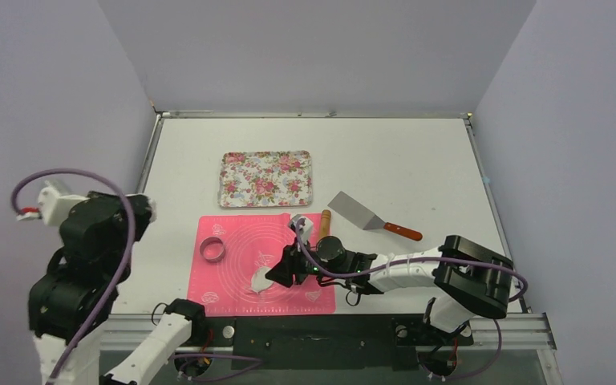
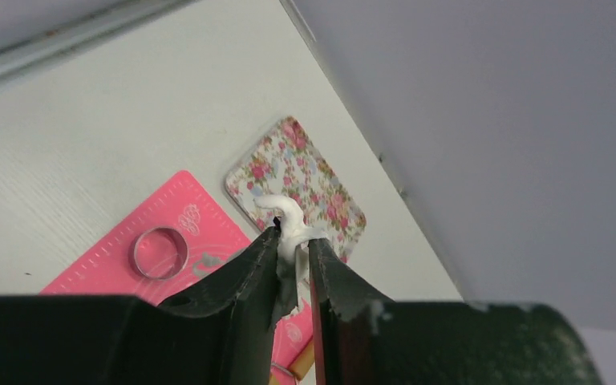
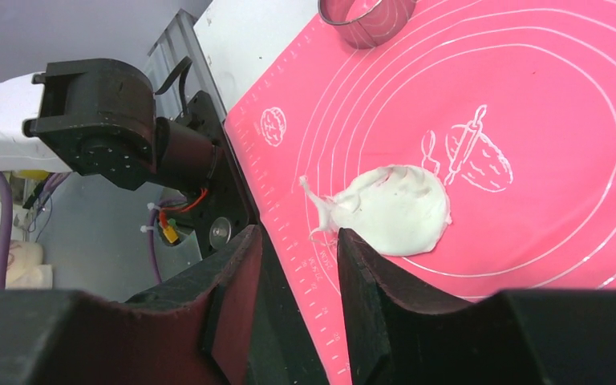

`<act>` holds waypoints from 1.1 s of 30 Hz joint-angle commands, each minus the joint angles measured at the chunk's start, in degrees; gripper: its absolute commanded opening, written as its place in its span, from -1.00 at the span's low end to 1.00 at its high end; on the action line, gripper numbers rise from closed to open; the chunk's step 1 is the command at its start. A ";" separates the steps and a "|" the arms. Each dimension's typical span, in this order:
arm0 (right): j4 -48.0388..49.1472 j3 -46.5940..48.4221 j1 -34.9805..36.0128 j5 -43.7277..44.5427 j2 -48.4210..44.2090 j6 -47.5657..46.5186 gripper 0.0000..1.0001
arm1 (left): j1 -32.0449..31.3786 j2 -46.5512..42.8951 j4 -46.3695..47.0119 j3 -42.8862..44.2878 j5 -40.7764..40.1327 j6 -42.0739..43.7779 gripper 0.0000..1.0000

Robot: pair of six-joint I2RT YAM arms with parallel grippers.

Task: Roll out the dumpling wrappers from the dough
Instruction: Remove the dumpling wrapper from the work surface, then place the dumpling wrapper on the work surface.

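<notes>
Your right pincer [image 3: 298, 234] hangs partly open and empty just beside the dumpling wrapper [image 3: 391, 210]. The wrapper lies flat on the pink mat [image 3: 545, 96], with a thin tail trailing toward the fingers. Your left pincer [image 2: 293, 238] is held high, nipped shut on a dough scrap [image 2: 281, 210]. Cutting looks done, and lifting the disc seems next. Come in low at the rim and close gently, or the thin sheet may tear.
</notes>
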 commanded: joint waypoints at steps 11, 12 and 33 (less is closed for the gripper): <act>-7.44 -1.43 -3.52 13.32 -9.50 -2.63 -0.03 | -10.42 21.10 44.94 -41.18 34.43 -2.67 -0.57; -8.39 -1.39 -4.02 14.17 -10.43 -2.78 0.00 | -10.76 22.84 45.92 -41.54 35.00 -2.84 -0.51; -10.40 4.58 -8.93 19.10 -4.25 -5.32 0.09 | -15.18 43.93 51.90 -35.88 44.84 -9.01 -0.05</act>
